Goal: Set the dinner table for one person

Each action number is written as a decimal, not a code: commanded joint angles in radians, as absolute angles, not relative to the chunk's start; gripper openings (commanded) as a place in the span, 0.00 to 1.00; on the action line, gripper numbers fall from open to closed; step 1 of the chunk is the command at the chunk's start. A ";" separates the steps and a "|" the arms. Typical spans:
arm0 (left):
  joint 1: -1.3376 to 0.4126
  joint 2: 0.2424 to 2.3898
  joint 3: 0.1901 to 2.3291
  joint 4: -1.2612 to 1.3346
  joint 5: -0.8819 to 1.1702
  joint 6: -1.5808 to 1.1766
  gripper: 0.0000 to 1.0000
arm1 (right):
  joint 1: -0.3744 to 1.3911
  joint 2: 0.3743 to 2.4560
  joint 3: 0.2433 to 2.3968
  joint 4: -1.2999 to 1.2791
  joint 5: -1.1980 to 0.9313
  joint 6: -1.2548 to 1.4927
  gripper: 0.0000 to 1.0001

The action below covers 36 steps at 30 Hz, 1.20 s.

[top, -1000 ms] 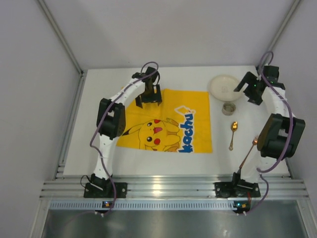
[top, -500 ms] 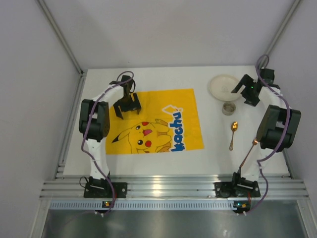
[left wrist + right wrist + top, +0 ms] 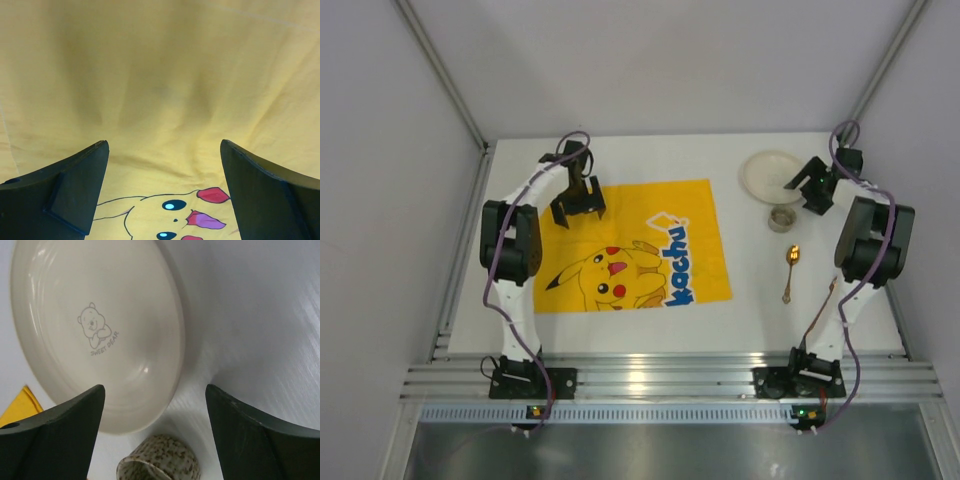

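Observation:
The white dinner table (image 3: 650,160) carries a yellow Pikachu-print mat (image 3: 630,245), lying slightly askew left of centre. My left gripper (image 3: 578,205) hovers open over the mat's far left corner. In the left wrist view only the yellow cloth (image 3: 160,75) shows between the fingers of the left gripper (image 3: 164,150). A cream plate (image 3: 770,177) with a bear print (image 3: 95,330) sits at the far right. My right gripper (image 3: 798,184) stands open over its right rim (image 3: 155,390). Just below lie a speckled cup (image 3: 160,457) and a gold spoon (image 3: 790,270).
The speckled cup (image 3: 781,218) stands close to the plate's near edge, the spoon just nearer than it. A ribbed aluminium rail (image 3: 650,380) runs along the near edge. Grey walls close in the table on the left, far and right sides.
The mat slid left with the left gripper. The right gripper moved in over the plate's right rim and its jaws narrowed a little.

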<state>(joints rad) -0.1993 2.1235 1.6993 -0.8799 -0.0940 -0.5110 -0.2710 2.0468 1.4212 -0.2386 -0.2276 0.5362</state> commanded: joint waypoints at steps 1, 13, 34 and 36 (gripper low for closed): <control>-0.199 2.103 1.784 -0.917 -0.101 -0.480 0.98 | -0.272 2.078 1.462 -0.147 -0.221 0.580 0.79; -0.201 2.069 1.784 -0.951 -0.121 -0.472 0.98 | -0.222 2.220 1.611 -0.192 -0.183 0.578 0.09; -0.321 2.301 2.000 -0.951 -0.118 -0.463 0.98 | -0.103 1.700 1.481 -0.265 -0.376 0.588 0.00; -0.322 2.324 2.022 -0.946 -0.110 -0.468 0.98 | -0.095 1.628 1.381 -0.279 -0.377 0.577 0.00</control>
